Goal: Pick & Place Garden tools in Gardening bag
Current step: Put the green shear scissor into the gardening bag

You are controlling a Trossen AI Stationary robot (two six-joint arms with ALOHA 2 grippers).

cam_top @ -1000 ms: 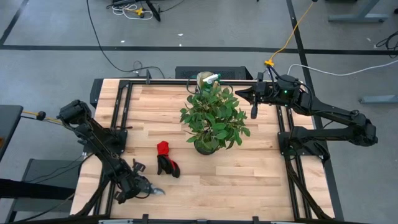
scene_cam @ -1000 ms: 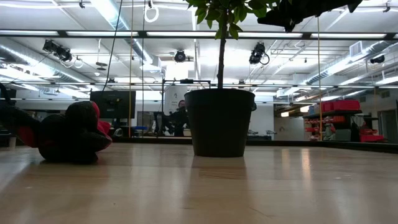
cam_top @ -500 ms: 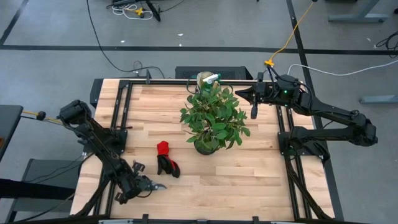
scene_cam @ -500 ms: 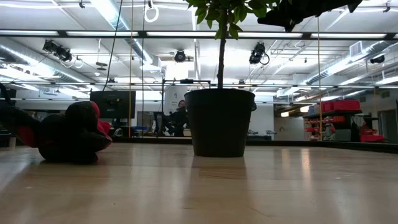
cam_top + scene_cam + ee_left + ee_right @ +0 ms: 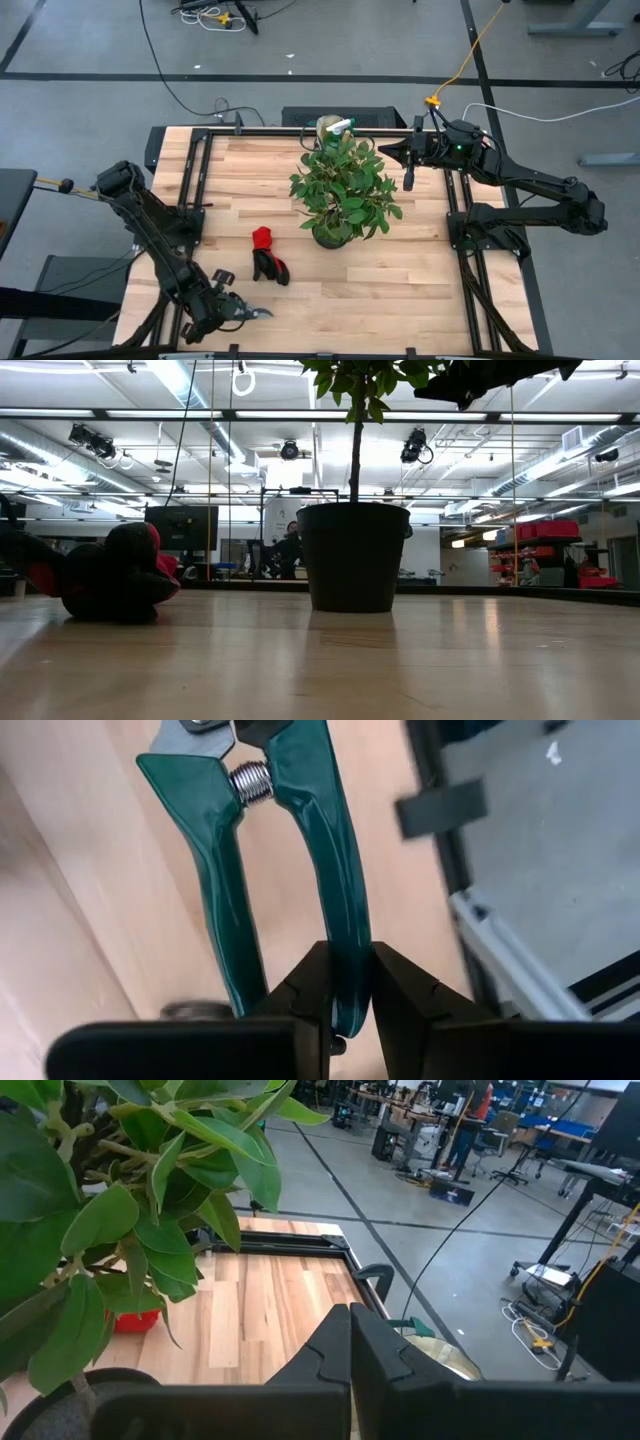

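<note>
The pruning shears (image 5: pixel 270 830) have dark green handles and a metal spring. My left gripper (image 5: pixel 238 312) is shut on them over the table's near left corner. The red-and-black gloves (image 5: pixel 266 254) lie on the wood left of the potted plant (image 5: pixel 342 192). The tan gardening bag (image 5: pixel 326 127) stands at the far edge behind the plant, with a green spray bottle (image 5: pixel 343 124) at its top. My right gripper (image 5: pixel 385 152) hovers shut at the far right, beside the foliage, and touches nothing. My left gripper pinches one handle of the shears (image 5: pixel 340 920) near its free end between its two fingers (image 5: pixel 310 985). It comes from above, slanting steeply down, with the fingers along the handle. The shears stick out beyond the fingertips, blades away from the gripper, and appear clear of the table.
The plant's dark pot (image 5: pixel 355 555) stands mid-table, and its leaves spread wide above it. Black frame rails (image 5: pixel 196 180) run along the table's left and right sides. Bare wood (image 5: pixel 370 290) lies between the gloves and the right rail.
My left gripper has gone up with the pruning shears, raising them off the tabletop at the near left corner. The gloves, the plant and the bag have stayed in place.
</note>
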